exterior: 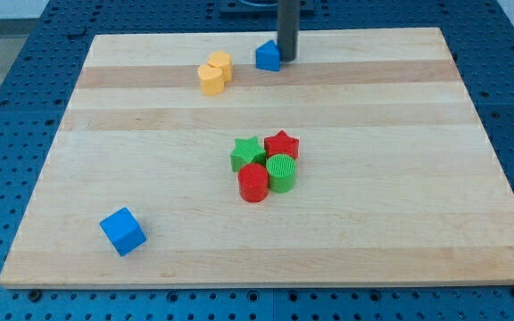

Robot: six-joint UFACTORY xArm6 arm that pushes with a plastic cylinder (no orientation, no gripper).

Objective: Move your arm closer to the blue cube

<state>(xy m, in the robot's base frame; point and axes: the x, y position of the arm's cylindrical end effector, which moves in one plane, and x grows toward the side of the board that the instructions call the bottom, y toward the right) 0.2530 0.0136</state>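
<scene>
The blue cube [122,231] lies near the view's bottom left of the wooden board [373,223]. My tip [286,60] stands at the view's top centre, far from the cube, touching or nearly touching the right side of a small blue triangular block [268,55].
Two yellow blocks [214,73] sit together left of the small blue block. In the board's middle a cluster holds a green star [247,152], a red star [282,144], a red cylinder [252,183] and a green cylinder [281,172].
</scene>
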